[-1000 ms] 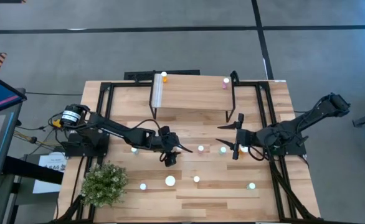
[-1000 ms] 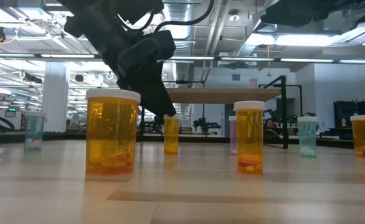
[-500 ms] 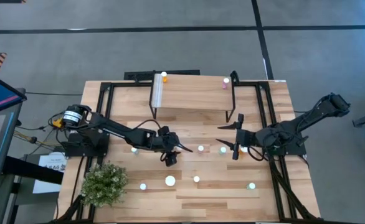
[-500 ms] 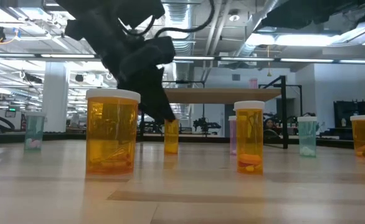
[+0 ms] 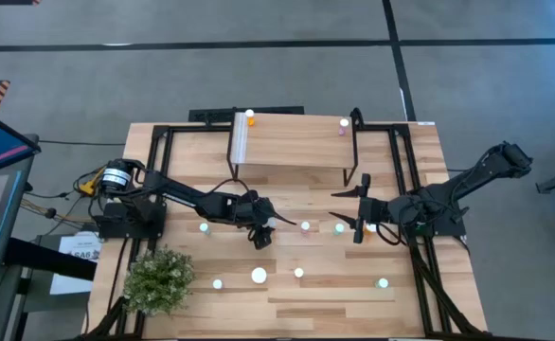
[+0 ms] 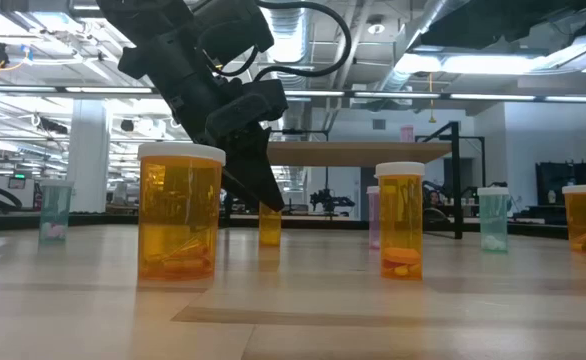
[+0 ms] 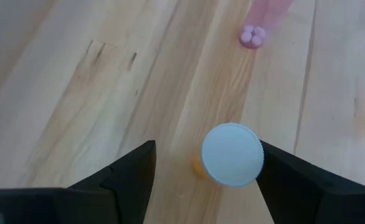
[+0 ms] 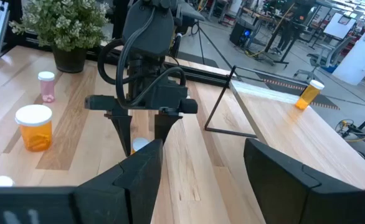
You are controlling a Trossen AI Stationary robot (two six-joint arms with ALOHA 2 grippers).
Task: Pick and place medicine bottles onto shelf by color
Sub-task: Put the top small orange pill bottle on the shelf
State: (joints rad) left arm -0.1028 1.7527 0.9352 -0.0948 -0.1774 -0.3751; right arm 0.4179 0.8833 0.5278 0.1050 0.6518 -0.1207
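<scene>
Sorting barely begun, left gripper (image 7: 204,171) open around an orange bottle (image 7: 231,155).
Two bottles on shelf (image 5: 292,142); many left on table (image 5: 353,294); right gripper (image 5: 356,210) open, empty.

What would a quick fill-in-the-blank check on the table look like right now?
1. The left gripper has its open fingers either side of a small bottle whose cap is ___.
2. The shelf carries ___ bottles: an orange bottle and a pink bottle.
3. The right gripper is open over the table and holds ___.

Missing words: white; two; nothing.
</scene>
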